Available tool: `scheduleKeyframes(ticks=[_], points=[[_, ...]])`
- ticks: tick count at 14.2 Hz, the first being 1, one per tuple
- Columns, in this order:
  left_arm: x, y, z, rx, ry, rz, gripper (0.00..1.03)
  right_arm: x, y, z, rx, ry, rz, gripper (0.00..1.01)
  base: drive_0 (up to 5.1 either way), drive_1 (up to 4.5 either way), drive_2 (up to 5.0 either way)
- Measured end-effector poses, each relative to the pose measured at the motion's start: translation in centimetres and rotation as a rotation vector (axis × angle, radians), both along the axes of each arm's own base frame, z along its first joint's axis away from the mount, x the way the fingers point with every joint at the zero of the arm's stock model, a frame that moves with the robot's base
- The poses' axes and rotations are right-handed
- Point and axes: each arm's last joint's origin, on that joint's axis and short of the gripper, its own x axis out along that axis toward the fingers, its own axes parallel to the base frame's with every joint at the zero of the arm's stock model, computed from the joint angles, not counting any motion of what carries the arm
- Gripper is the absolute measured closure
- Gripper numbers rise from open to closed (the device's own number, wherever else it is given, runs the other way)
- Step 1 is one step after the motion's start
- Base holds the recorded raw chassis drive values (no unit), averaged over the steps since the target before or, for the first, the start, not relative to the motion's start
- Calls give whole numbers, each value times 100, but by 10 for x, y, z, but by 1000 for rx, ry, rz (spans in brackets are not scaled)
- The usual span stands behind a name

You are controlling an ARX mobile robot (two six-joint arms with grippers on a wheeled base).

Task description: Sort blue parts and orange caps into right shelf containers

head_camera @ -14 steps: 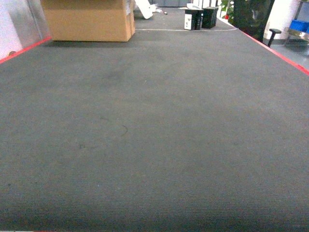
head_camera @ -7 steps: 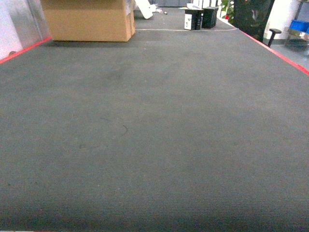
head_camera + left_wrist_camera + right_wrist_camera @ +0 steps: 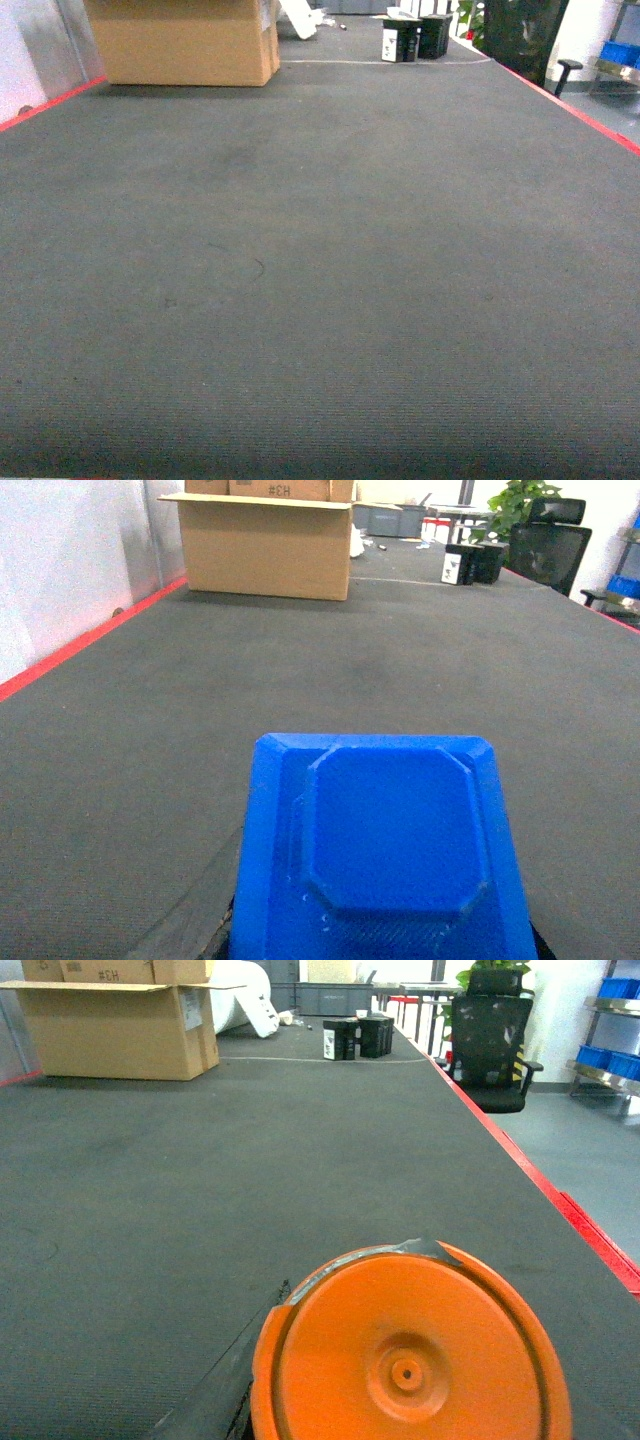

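- Carpet-like dark grey worktop [image 3: 320, 280] fills almost all of the head view, with a red line [image 3: 570, 105] along its right edge and another along the left.
- At the far left of that view sits a brown cardboard box [image 3: 185, 40]. Two small black boxes [image 3: 415, 38] stand at the far end, near the middle.
- A bit of blue crate [image 3: 620, 50] shows at the top right corner, off past the worktop. No arm or end effector shows in the head view.
- In the left wrist view, a blue part [image 3: 385, 855] fills the bottom middle. It is a flat square piece with cut corners and a raised eight-sided patch on top. It sits right under the camera, above the worktop.
- The left end effector is closed on the blue part.
- In the right wrist view, a round orange cap [image 3: 410, 1350] fills the bottom. It has a raised ring and a small dot in the middle.
- The right end effector is closed too, on the cap.
- A black chair [image 3: 490, 1045] stands off the right edge, and blue crates [image 3: 610, 1060] sit on a shelf at the far right.
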Motion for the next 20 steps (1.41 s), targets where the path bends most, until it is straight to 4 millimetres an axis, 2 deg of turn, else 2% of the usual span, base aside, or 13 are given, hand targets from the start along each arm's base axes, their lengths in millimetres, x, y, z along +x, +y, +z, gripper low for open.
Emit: scheduleKeyframes(ticks=[9, 20], points=[[0, 0, 0, 0, 0, 0, 61, 0, 0, 0, 0, 0, 0, 58, -5, -5, -5], [0, 0, 0, 0, 0, 2, 61, 0, 0, 0, 0, 0, 0, 58, -162, -162, -162]])
